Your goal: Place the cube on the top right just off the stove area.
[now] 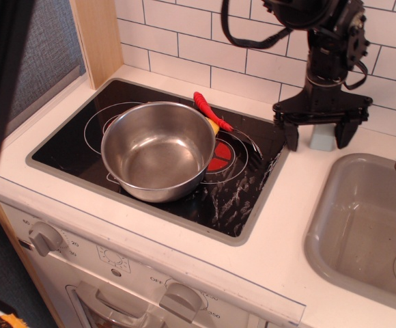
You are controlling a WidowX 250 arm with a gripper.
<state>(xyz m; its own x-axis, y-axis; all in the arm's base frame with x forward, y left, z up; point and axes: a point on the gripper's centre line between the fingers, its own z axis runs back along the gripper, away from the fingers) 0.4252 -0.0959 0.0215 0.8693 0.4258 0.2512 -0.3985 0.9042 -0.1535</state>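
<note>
Here, the white tabletop (280, 225) carries a black stove area (68, 147) at left and a grey sink basin (362, 225) at right. A steel pot (157, 150) sits on the cooktop, partly covering the red burner (220, 158), with a red-handled utensil (211, 111) lying just behind it. The black robot arm (328, 48) descends vertically in front of the tiled wall, its tool (319, 133) spread wide open, fingers (290, 133) pointing down to either side of the cube (321, 139). The pale cube rests on the tabletop between the fingers, apparently untouched, just off the cooktop's top right corner, near the sink.
</note>
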